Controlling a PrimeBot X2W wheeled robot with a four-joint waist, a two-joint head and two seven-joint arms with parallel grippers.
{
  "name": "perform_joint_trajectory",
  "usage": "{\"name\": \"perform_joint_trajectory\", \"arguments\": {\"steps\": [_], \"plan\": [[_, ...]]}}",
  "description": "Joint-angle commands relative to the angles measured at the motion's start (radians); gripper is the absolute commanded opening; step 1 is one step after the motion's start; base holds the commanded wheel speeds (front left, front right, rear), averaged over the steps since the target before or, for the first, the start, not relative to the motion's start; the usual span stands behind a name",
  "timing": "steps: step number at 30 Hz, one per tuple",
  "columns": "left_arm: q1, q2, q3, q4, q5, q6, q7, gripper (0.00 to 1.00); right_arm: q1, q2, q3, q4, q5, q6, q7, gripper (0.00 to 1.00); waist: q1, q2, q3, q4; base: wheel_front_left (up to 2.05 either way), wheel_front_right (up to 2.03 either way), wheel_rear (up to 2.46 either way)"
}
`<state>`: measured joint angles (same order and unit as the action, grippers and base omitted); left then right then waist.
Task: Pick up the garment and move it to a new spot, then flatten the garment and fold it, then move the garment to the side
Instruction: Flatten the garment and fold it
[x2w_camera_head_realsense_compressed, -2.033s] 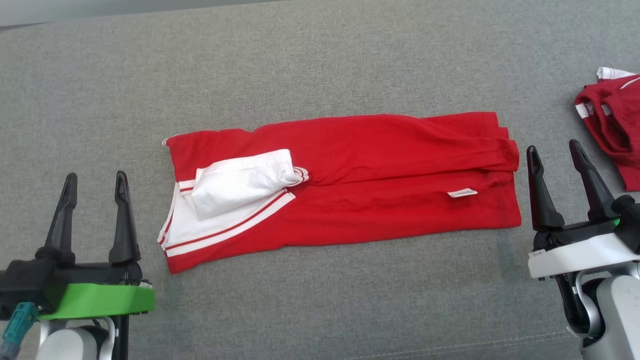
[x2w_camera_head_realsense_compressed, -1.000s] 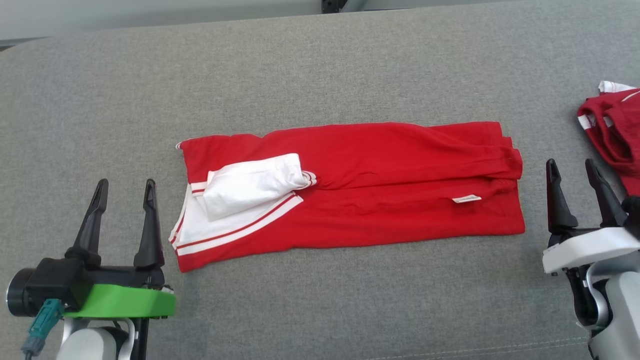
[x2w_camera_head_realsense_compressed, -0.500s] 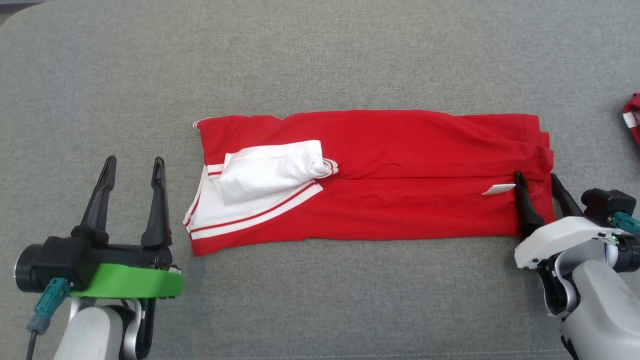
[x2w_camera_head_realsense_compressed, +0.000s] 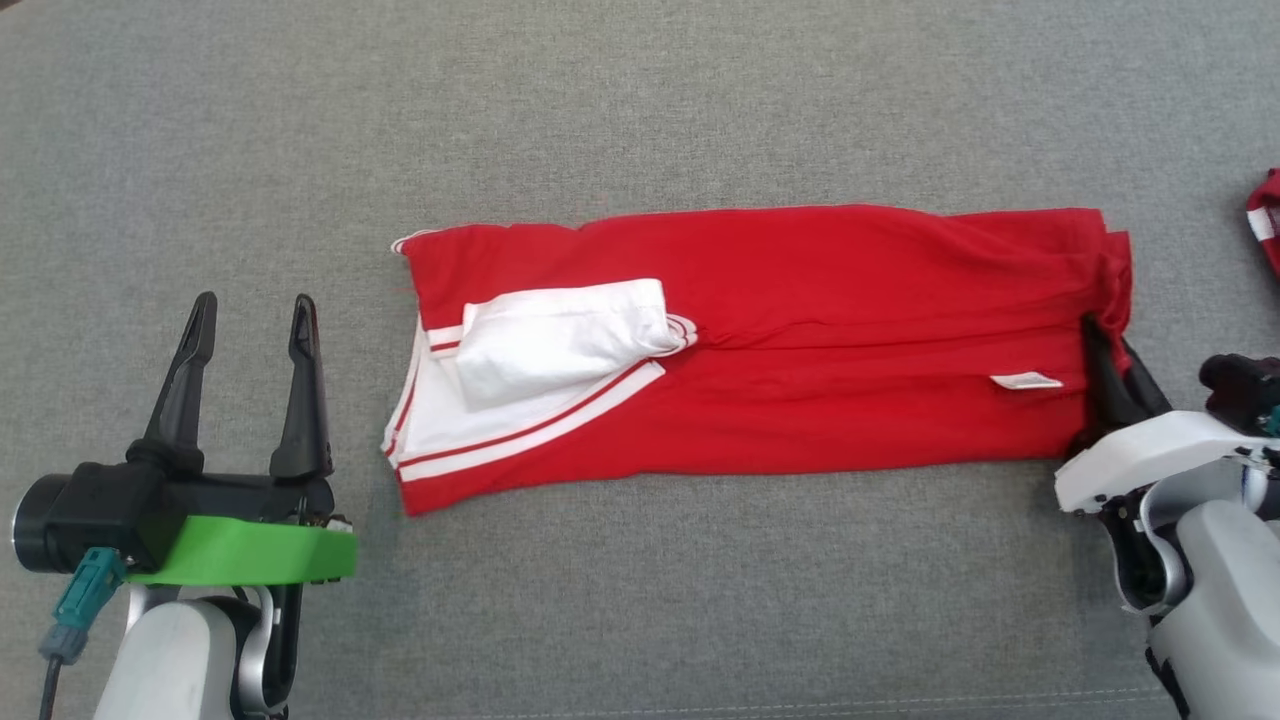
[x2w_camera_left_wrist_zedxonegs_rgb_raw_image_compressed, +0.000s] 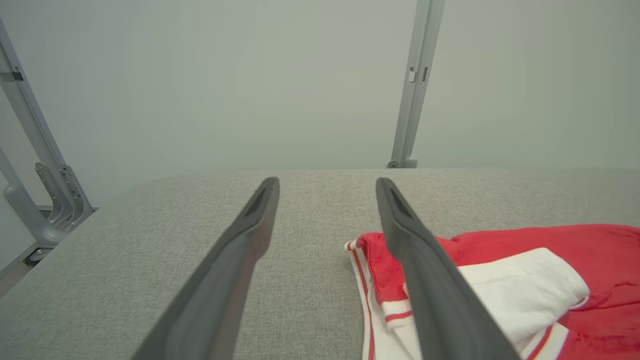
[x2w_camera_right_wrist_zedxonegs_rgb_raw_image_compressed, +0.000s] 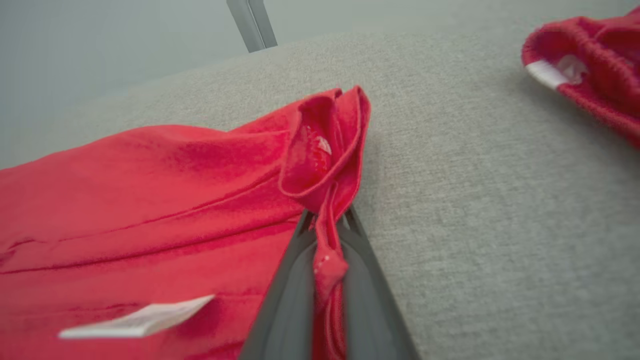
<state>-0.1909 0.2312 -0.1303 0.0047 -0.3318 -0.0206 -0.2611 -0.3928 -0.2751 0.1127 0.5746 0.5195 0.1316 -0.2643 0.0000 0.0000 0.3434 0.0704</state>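
Right wrist view: your right gripper (x2w_camera_right_wrist_zedxonegs_rgb_raw_image_compressed: 327, 220) has just clamped 1 end of the garment (x2w_camera_right_wrist_zedxonegs_rgb_raw_image_compressed: 150, 200), lying flat mid cushion (x2w_camera_right_wrist_zedxonegs_rgb_raw_image_compressed: 475, 200). Your left gripper (x2w_camera_head_realsense_compressed: 252, 305), at the cushion's front-left, gapes empty; folding likely comes next.

Table (x2w_camera_head_realsense_compressed: 640, 100): broad, covered in grey woven fabric.
Wall (x2w_camera_left_wrist_zedxonegs_rgb_raw_image_compressed: 250, 75): plain, pale grey-green, behind the table's far edge.
Frame: grey metal upright (x2w_camera_left_wrist_zedxonegs_rgb_raw_image_compressed: 417, 85) against the wall; slanted struts (x2w_camera_left_wrist_zedxonegs_rgb_raw_image_compressed: 30, 150) at one side.
Light: soft, even.

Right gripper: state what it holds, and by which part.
The right gripper pinches the garment by its bunched right-end edge; the left gripper is open, empty.
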Motion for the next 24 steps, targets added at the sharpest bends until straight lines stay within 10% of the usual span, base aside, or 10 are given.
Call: {"name": "perform_joint_trajectory", "arguments": {"steps": [1,13,24], "plan": [[-0.014,-0.003,0.008,-0.004,0.008,-0.006,-0.004,1.0,0.025,-0.025,-0.033,-0.021,-0.003,-0.002,0.0,0.0,0.0,0.0,0.002,-0.006,0.0,0.0,0.0],[-0.001,-0.015,0.031,-0.011,0.021,-0.013,-0.004,1.0,0.066,-0.086,-0.152,-0.124,-0.029,-0.002,-0.001,0.0,0.0,0.0,0.0,-0.032,0.0,0.0,0.0],[-0.016,-0.021,0.036,0.001,0.026,-0.021,-0.003,1.0,-0.006,-0.003,0.064,-0.379,-0.106,-0.001,0.0,0.0,0.0,0.0,-0.01,-0.048,0.0,0.0,0.0]]}}
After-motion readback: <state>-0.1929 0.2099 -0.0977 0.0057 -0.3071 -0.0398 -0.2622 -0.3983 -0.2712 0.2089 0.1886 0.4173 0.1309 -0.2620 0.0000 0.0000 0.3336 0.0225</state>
